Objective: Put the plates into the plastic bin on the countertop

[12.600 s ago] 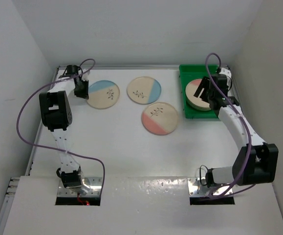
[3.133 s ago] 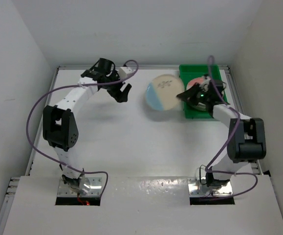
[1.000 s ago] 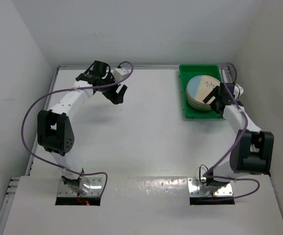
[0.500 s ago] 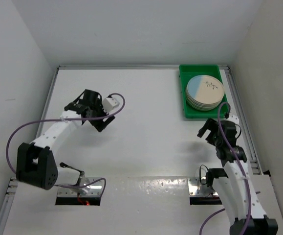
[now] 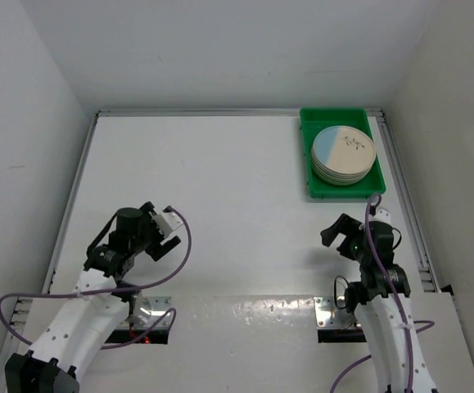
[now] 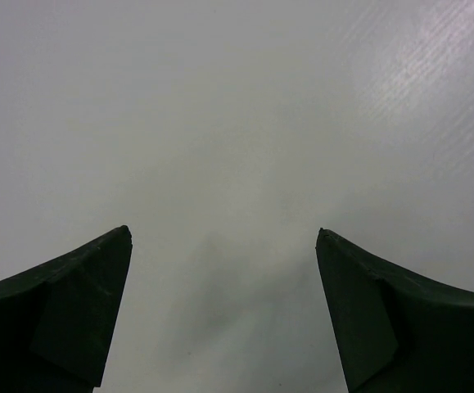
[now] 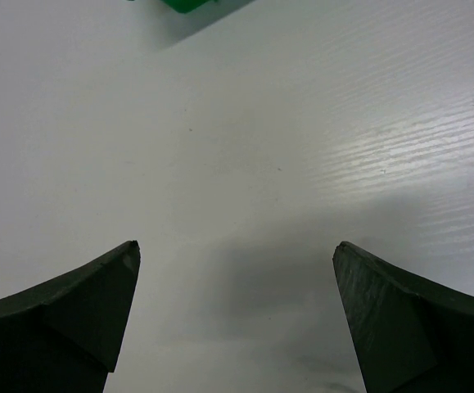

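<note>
Both arms are folded low; left gripper (image 6: 223, 237) and right gripper (image 7: 237, 246) are held spread, empty, the plastic bin (image 5: 307, 172) well ahead of the right.

We see plain white walls (image 5: 220, 49) closing in at nine, twelve and three o'clock, matte and bare under soft, even light.

And the counter (image 5: 220, 180) has emptied: the 3 plates (image 5: 343, 154) that lay loose mid-frame are now stacked in the green bin (image 5: 335, 193) at upper right, blue segment on top. Both arms have pulled back, the left claw (image 5: 161, 235) to lower left and the right claw (image 5: 340, 237) to lower right.
</note>
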You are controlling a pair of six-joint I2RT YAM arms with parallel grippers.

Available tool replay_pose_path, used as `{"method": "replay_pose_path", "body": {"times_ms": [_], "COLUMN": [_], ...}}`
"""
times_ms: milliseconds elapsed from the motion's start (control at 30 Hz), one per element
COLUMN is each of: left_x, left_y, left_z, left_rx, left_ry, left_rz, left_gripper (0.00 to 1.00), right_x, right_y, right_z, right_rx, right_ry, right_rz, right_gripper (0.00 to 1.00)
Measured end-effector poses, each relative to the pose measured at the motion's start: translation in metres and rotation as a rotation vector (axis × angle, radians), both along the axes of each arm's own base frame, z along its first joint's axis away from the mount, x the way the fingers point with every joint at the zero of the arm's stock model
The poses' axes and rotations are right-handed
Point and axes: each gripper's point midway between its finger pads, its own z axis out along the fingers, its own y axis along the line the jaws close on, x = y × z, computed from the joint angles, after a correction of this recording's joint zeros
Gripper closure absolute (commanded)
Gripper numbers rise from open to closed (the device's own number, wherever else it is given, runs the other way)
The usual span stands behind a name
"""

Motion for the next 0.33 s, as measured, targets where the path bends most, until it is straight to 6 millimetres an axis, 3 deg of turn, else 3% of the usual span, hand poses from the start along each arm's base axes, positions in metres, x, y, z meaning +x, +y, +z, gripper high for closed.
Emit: {"method": "replay_pose_path", "body": {"times_ms": [100, 333], "left_x": [0.0080, 0.0114], "left_y": [-0.0007, 0.0014], "left_z": [0.0094, 0.0005], "left_rx": [-0.009, -0.002], "left_ry": [-0.056, -0.020], "left_rz": [0.005, 0.033], "left_gripper": [0.05, 0.01], "right_x": [-0.0001, -0.0005], "right_y": [0.0028, 0.0082], "right_z": [0.0000, -0.0007], "right_rx": [0.011, 0.027], "right_ry": [-0.002, -0.018], "right_rz": [0.011, 0.038], "right_gripper": [0.00, 0.00]}}
